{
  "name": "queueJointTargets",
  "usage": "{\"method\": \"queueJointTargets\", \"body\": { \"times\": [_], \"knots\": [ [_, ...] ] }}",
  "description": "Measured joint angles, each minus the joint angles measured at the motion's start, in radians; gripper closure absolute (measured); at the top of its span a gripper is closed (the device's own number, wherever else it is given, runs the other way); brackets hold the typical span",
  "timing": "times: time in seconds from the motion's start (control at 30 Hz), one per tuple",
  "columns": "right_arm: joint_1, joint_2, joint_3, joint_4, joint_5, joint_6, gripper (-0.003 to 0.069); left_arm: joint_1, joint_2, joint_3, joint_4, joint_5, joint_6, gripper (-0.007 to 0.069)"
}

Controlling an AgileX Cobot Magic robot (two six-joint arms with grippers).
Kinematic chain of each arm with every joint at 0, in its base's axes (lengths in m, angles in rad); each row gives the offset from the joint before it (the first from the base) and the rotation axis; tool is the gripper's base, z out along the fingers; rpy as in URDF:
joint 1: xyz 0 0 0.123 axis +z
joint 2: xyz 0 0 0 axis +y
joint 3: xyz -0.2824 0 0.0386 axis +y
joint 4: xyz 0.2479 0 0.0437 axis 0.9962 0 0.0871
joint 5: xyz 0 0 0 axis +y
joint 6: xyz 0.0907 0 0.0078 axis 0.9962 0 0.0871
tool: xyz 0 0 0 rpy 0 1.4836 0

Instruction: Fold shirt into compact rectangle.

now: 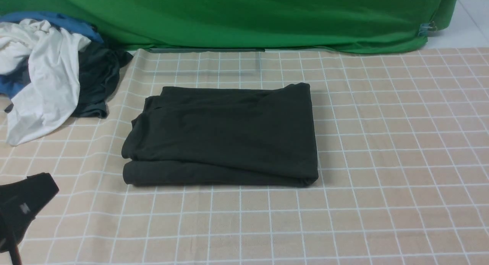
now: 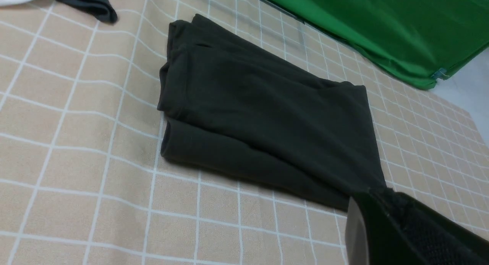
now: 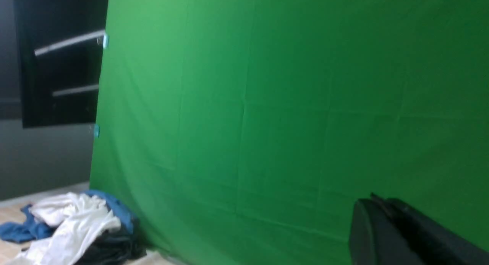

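The black shirt (image 1: 225, 135) lies folded into a thick rectangle in the middle of the checked cloth, with layered edges at its left and front sides. No print or neck label shows. The left wrist view shows the same shirt (image 2: 259, 112) from the front left. My left gripper (image 1: 47, 182) is raised at the near left, well apart from the shirt. In its wrist view the left gripper (image 2: 376, 194) has both fingers pressed together with nothing between them. My right gripper (image 3: 376, 202) is shut too, empty, raised and facing the green backdrop; it is out of the front view.
A heap of clothes sits at the far left: a white garment (image 1: 46, 73), a plain dark garment (image 1: 95, 81) and a blue one (image 1: 57, 20). A green backdrop (image 1: 248, 16) closes the far edge. The checked tablecloth (image 1: 382, 142) stretches right of the shirt.
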Motion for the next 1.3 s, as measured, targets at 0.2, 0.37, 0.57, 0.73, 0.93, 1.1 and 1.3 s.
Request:
{"method": "queueJointTargets", "body": {
  "times": [0.2, 0.37, 0.57, 0.73, 0.93, 1.1, 1.3],
  "knots": [
    [0.000, -0.108, 0.043, -0.001, -0.001, 0.000, 0.0611, 0.000, 0.000, 0.000, -0.003, 0.000, -0.002, 0.0612],
    [-0.001, -0.126, 0.056, -0.001, 0.001, 0.000, 0.0611, 0.000, 0.000, 0.000, -0.033, 0.005, -0.010, 0.0612],
    [-0.003, -0.126, 0.057, -0.001, 0.008, 0.006, 0.0611, 0.000, 0.000, 0.000, -0.049, 0.030, -0.017, 0.0612],
    [-0.003, -0.126, 0.057, -0.001, 0.018, 0.019, 0.0615, 0.000, -0.001, 0.000, -0.049, 0.045, -0.017, 0.0612],
    [-0.003, -0.126, 0.057, -0.001, 0.032, 0.023, 0.0614, 0.000, -0.001, 0.000, -0.048, 0.052, -0.005, 0.0612],
    [-0.003, -0.126, 0.057, -0.001, 0.054, 0.023, 0.0613, 0.000, -0.002, 0.000, -0.045, 0.078, 0.006, 0.0612],
    [-0.003, -0.126, 0.057, -0.001, 0.070, 0.023, 0.0613, 0.000, -0.002, 0.017, -0.040, 0.084, 0.006, 0.0611]
  ]
}}
